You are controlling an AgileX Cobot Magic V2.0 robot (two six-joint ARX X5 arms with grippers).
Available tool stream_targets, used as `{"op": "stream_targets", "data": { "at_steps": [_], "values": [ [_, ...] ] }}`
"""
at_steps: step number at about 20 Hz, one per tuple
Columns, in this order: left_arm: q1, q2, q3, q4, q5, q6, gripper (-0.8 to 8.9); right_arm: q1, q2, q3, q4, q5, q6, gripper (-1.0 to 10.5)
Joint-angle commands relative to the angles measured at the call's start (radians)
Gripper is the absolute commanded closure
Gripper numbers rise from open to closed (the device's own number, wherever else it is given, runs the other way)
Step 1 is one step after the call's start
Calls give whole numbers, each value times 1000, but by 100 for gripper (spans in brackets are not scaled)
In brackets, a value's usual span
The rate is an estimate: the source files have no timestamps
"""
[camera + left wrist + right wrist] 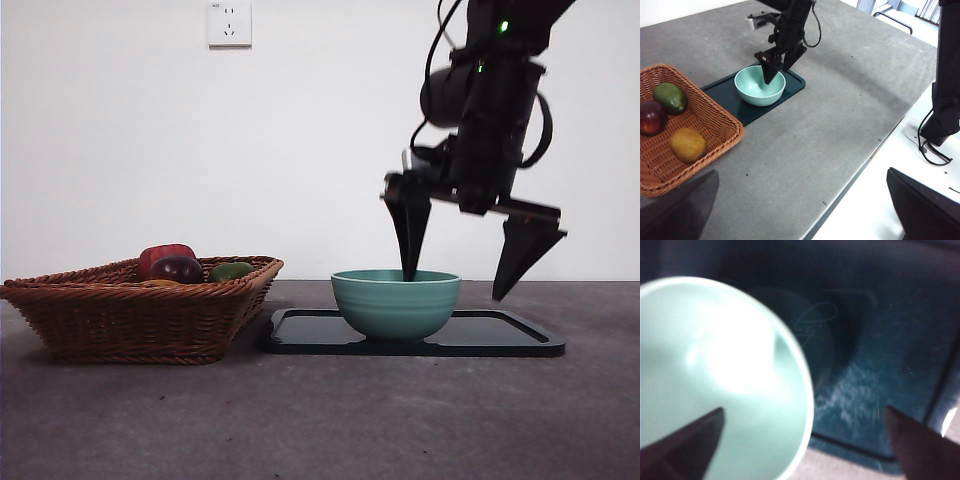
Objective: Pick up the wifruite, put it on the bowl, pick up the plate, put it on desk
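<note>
The bowl (396, 302) rim is being straddled by the right gripper's (468, 262) spread, empty jaws; they should be closed squarely on it.

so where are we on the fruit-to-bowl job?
Nothing looks done yet. The wifruite lies in the wicker basket, and the bowl looks empty on the dark tray. In hand: the right gripper, open, straddles the bowl's rim, one jaw inside and one outside. The left gripper waits, open. Left: fruit into bowl, then plate to desk.
</note>
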Motion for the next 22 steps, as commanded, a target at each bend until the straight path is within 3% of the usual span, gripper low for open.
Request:
{"op": "stream_targets", "data": {
  "at_steps": [1,5,7,10,12,22],
  "values": [
    [-6,1,13,11,6,8,220,4,34,21,10,1,-10,648],
    [-6,1,13,11,6,8,220,3,35,21,40,1,-11,890],
    [-6,1,13,11,6,8,220,3,35,21,51,0,-11,936],
    [-6,1,13,11,6,8,220,3,34,26,45,0,-12,936],
    [-6,1,13,11,6,8,220,2,20,55,-10,0,-50,936],
    [-6,1,13,11,6,8,220,24,-214,15,-200,-11,-137,936]
  ]
}}
